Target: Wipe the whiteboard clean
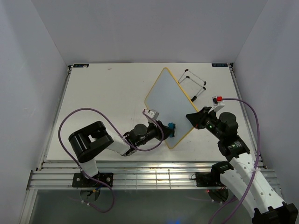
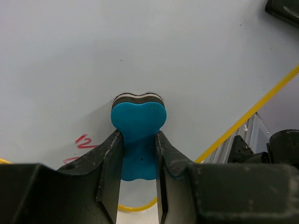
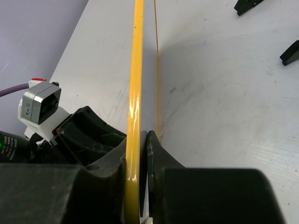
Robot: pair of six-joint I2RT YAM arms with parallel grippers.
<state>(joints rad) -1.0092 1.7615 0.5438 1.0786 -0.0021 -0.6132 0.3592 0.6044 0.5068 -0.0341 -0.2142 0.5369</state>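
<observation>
The whiteboard [image 1: 169,103], white with a thin yellow frame, stands tilted like a diamond over the middle of the table. My right gripper [image 1: 194,116] is shut on its right edge; the yellow frame [image 3: 134,93] runs up between the jaws of the right gripper [image 3: 138,154]. My left gripper [image 1: 164,129] is shut on a blue bone-shaped eraser [image 2: 138,128], whose dark felt face presses against the board's surface [image 2: 140,51] near its lower corner. The left gripper [image 2: 138,158] pinches the eraser's waist. Red handwritten marks [image 2: 84,142] remain on the board just left of the eraser.
A silver wire stand [image 1: 194,84] lies on the table behind the board at the back right. A small red and white object [image 1: 217,99] sits by the right arm. Purple cables loop from both arms. The table's aluminium front rail [image 1: 154,175] runs along the near edge.
</observation>
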